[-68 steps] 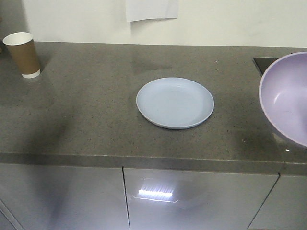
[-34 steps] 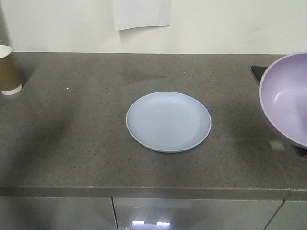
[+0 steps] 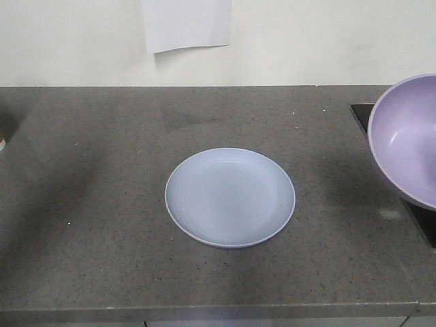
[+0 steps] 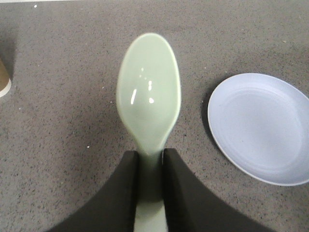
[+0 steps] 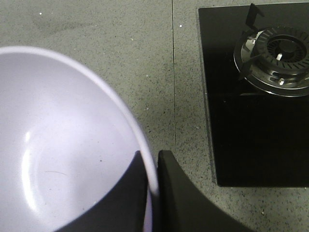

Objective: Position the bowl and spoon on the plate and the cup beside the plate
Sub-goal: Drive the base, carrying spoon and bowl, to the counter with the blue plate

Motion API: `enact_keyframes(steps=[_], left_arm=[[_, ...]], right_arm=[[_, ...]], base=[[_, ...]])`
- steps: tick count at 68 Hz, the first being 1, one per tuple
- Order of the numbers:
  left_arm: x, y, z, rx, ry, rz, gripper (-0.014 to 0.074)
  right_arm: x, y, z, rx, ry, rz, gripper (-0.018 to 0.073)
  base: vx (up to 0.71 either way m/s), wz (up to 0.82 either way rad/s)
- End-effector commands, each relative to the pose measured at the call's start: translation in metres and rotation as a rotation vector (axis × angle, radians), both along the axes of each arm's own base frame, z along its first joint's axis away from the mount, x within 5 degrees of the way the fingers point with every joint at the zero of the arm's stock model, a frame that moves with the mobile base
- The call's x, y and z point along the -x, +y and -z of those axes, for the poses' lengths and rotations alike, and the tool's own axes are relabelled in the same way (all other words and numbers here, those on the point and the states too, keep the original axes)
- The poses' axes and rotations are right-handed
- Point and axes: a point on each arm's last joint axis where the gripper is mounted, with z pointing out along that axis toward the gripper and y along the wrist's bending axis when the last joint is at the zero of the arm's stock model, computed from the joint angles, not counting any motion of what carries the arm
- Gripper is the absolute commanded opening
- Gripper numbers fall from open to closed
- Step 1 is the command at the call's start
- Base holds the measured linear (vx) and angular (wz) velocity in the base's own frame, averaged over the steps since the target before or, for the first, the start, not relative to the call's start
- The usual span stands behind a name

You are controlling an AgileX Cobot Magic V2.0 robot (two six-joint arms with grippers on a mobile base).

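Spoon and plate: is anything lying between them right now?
Nothing. In the left wrist view only bare grey counter separates the spoon, clamped in the left gripper, from the plate.

plate (image 3: 230,197) bare, open counter (image 3: 102,204) around; burner (image 5: 279,57) at right edge.

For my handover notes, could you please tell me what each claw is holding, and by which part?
The left claw grips the spoon by its handle; the right claw pinches the bowl by its rim.
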Motion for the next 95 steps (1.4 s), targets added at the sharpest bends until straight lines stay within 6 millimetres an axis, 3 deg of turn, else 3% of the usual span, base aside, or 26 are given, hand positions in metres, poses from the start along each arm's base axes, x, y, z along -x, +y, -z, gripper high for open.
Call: enact_keyframes(steps=[1,95], left_arm=[[0.0039,-0.0006,-0.0147,0.027,-0.094,0.009,-0.0006],[0.0039,-0.0006,-0.0147,0.027,-0.094,0.009,-0.0006]], right_arm=[[-0.0004,-0.0006,-0.0135,0.001,-0.096,0.003,-0.0006],[-0.0004,-0.0006,-0.0135,0.001,-0.096,0.003,-0.0006]], base=[[0.10,-0.04],[0.06,0.02]])
